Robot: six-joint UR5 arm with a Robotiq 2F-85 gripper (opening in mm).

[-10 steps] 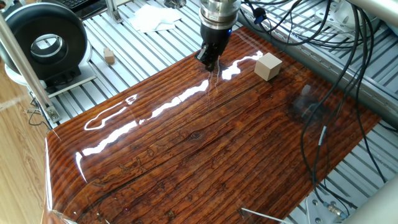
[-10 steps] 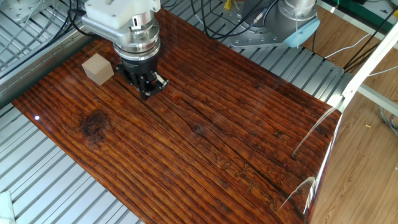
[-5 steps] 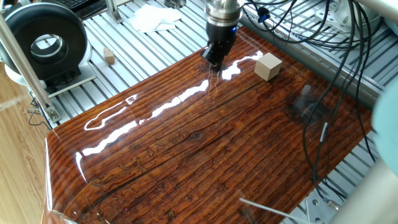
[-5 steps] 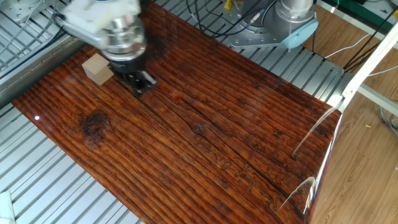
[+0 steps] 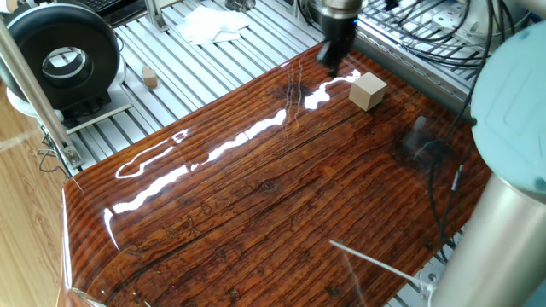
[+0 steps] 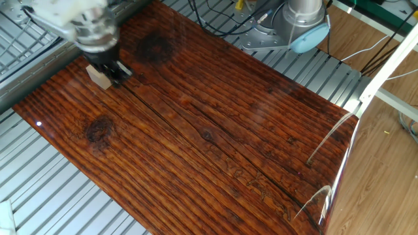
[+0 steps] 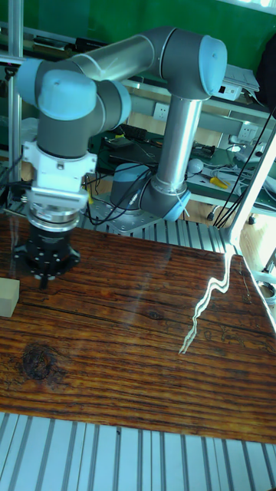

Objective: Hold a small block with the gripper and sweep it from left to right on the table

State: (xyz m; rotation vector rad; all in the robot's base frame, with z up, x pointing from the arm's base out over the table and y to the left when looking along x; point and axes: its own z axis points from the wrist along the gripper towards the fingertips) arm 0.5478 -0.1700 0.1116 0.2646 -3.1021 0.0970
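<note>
Table (image 5: 281,196): glossy dark wood board, strong glare, likely slick under a sliding cube. You have the gripper (image 5: 331,58) low over its far edge, empty; prongs look narrow in the two fixed views, and they are together.

Block (image 5: 368,90): pale wooden cube, flat on the board just beside the gripper, apart from it in one fixed view, seemingly touching in the other (image 6: 99,76). In the tall view (image 7: 8,298) it lies to the gripper's side (image 7: 46,268), cut by the frame edge.

Judgement: light, stiff, smooth-faced, not fragile. Take it across two opposite flat faces, mid-height, squarely, or it may twist or skid away
</note>
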